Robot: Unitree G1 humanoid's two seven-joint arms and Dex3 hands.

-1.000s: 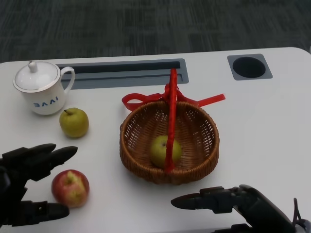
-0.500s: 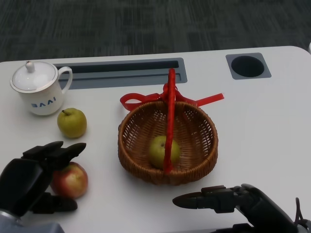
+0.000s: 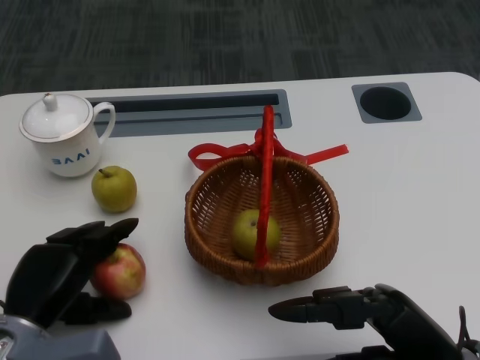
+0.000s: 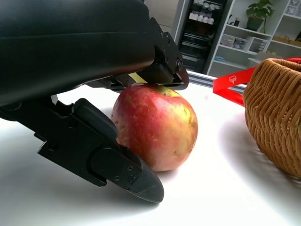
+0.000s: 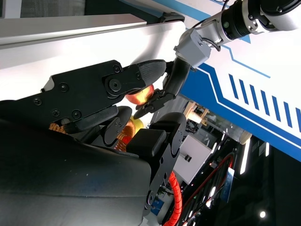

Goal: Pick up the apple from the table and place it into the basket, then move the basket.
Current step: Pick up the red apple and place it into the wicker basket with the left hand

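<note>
One red apple (image 3: 118,271) sits between the left hand's (image 3: 56,279) spread fingers (image 4: 101,155); firm, smooth, rounded — grip its sides squarely.

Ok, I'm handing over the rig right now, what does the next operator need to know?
Left hand: fingers around the red apple, which sits on the white table; grip not confirmed.
Right hand: open, holding nothing, near the brown wicker basket with the red handle.
Basket already holds a green fruit.
Left: lift the apple, place it in the basket, move the basket.
</note>
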